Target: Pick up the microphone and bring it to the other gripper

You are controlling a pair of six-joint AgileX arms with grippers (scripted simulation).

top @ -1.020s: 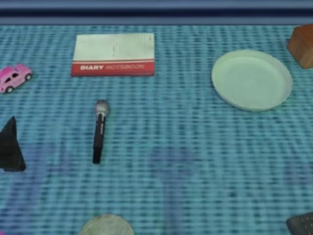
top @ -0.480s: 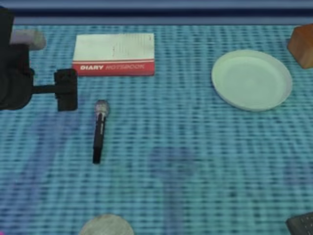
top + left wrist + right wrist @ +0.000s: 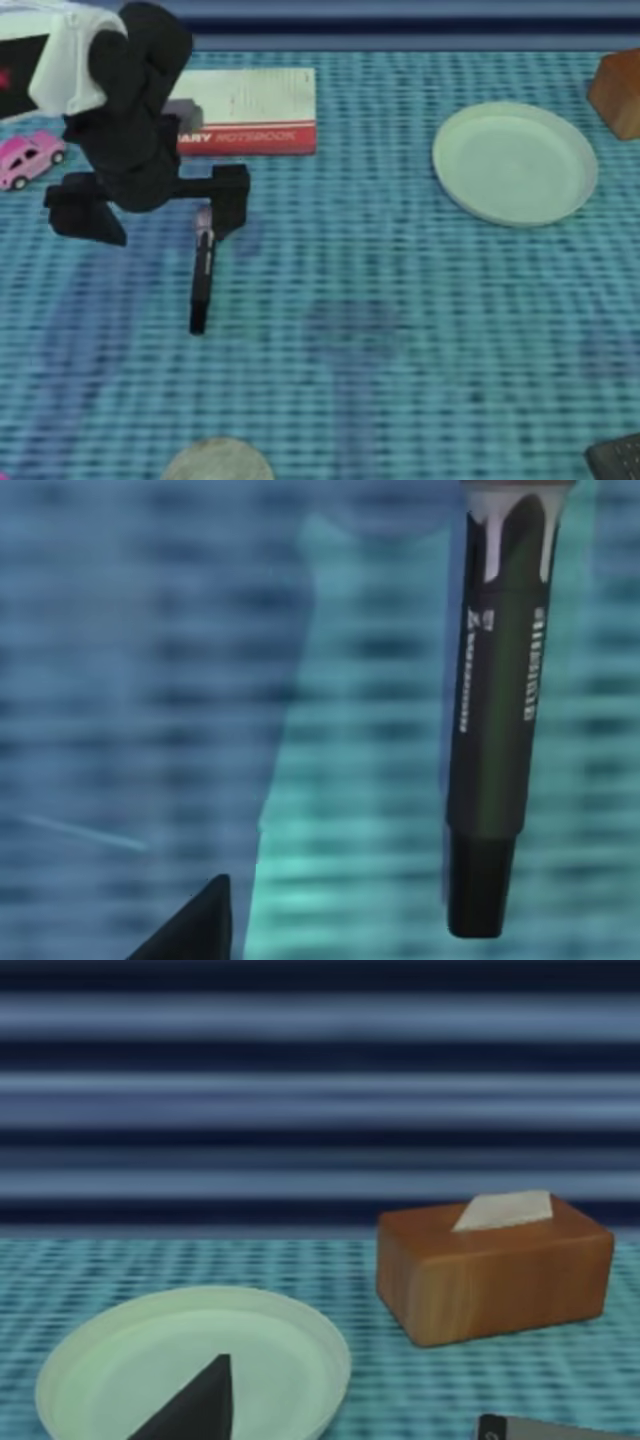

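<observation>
- Microphone (image 3: 203,270): lay flat on the blue woven tablecloth (image 3: 400,330), left of centre in the top view; long axis ran from far edge to near edge, mesh head at the far end, black handle tail toward the near edge.
- Head end partly hidden beneath the left gripper (image 3: 150,205); handle fully exposed below it.
- Left gripper: poised over the head end, fingers spread wide apart, one finger (image 3: 230,198) just beside the head on its right, the other (image 3: 85,210) well off to the left; nothing held, no contact visible.
- Spread ran across the microphone's long axis, but centred left of it; judged to need a shift rightward before descending to straddle the handle.
- In the left wrist view: handle (image 3: 492,730) off to one side, not centred between the fingers.
- Left arm clearly the nearer; the right gripper absent from the top view, only a finger tip (image 3: 190,1400) seen in its own wrist view, state not discernible.
- Farther out: red-and-white notebook (image 3: 250,110) just beyond the head, pink toy car (image 3: 28,158) at far left, pale plate (image 3: 515,163) and wooden tissue box (image 3: 617,92) well apart on the right.
</observation>
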